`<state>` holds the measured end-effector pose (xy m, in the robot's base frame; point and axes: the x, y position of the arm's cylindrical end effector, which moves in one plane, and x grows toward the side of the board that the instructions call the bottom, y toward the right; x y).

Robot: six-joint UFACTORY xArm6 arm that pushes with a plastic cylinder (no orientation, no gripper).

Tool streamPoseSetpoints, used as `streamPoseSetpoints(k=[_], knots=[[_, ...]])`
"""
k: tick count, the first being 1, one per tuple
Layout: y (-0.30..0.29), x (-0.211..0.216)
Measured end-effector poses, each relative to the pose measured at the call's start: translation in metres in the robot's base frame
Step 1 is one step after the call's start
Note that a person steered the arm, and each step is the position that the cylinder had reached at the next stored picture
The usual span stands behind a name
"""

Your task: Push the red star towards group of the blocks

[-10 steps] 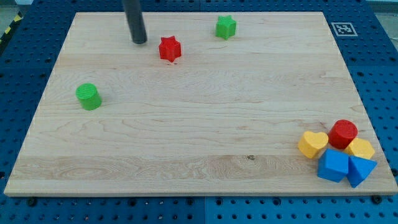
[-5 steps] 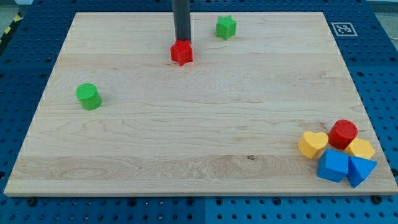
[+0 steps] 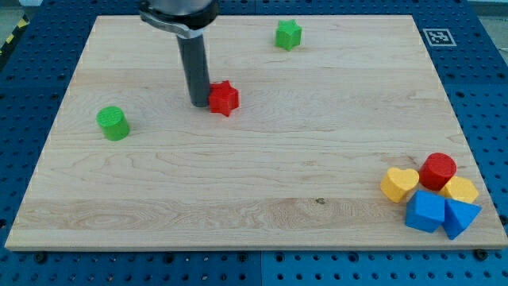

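The red star [image 3: 225,98] lies on the wooden board [image 3: 254,167], left of centre in the upper half. My tip [image 3: 199,102] touches the star's left side, the dark rod rising toward the view's top. The group of blocks sits at the bottom right corner: a yellow heart [image 3: 398,183], a red cylinder [image 3: 437,171], a yellow block [image 3: 461,190], a blue cube [image 3: 426,210] and a blue wedge-shaped block [image 3: 459,217]. The star is far up and left of that group.
A green star [image 3: 289,34] lies near the board's top edge, right of my rod. A green cylinder [image 3: 113,122] stands at the left side. A printed marker tag [image 3: 437,36] sits at the board's top right corner.
My tip went from the star's upper left to above it, then to its left side. The red star has moved down the board, ending slightly right of where it started.
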<state>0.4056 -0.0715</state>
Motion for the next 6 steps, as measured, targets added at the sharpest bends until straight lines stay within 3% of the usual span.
streamPoseSetpoints(k=[2, 4, 6], knots=[[0.061, -0.029], [0.097, 0.01], [0.093, 0.035]])
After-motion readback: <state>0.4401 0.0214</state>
